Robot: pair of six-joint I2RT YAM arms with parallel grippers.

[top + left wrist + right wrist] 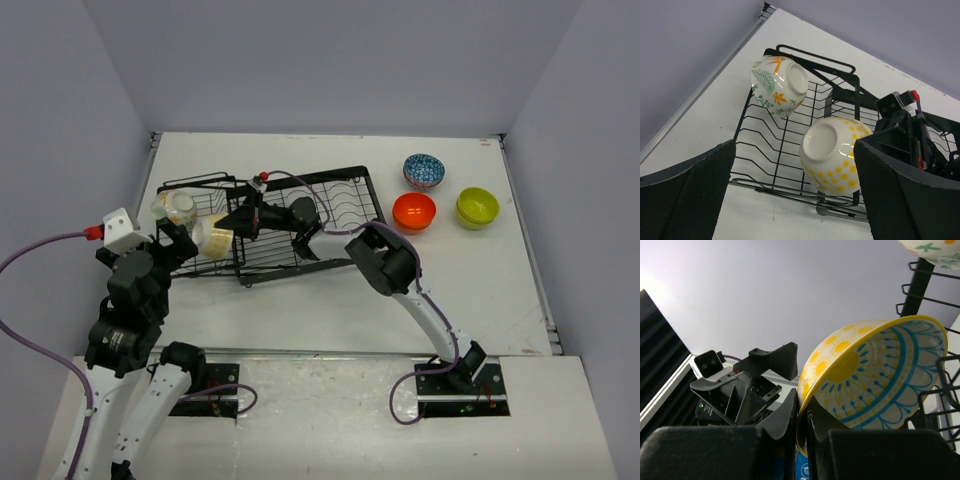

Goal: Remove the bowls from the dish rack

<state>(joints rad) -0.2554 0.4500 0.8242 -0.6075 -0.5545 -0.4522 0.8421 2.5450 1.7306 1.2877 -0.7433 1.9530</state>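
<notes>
Obs., top view: dish rack (pixel 340 200) sits left of centre on the worktop (pixel 480 290), slightly skewed. Two bowls are in it, both at its left end: a floral bowl (pixel 178 208) at the far left and a yellow-spotted bowl (pixel 213 238) just below and right of it. Both lie tipped on edge, bases toward the left wrist camera.

Three bowls stand out of the rack, upright on the worktop at upper right: blue-patterned bowl (pixel 424 170), orange bowl (pixel 414 211) just below it, lime green bowl (pixel 477 207) to the right. They sit close together; I cannot tell whether any touch.

Right gripper (pixel 802 412): reaches across the rack from the right. Right wrist view shows its fingers pressed together on the rim of the yellow-spotted bowl, one finger inside the rim and one outside. The bowl's interior has a blue and yellow pattern.

Left gripper (pixel 172 250): at the rack's lower-left corner, fingers wide apart with nothing between them. In its wrist view both racked bowls show beyond it.
</notes>
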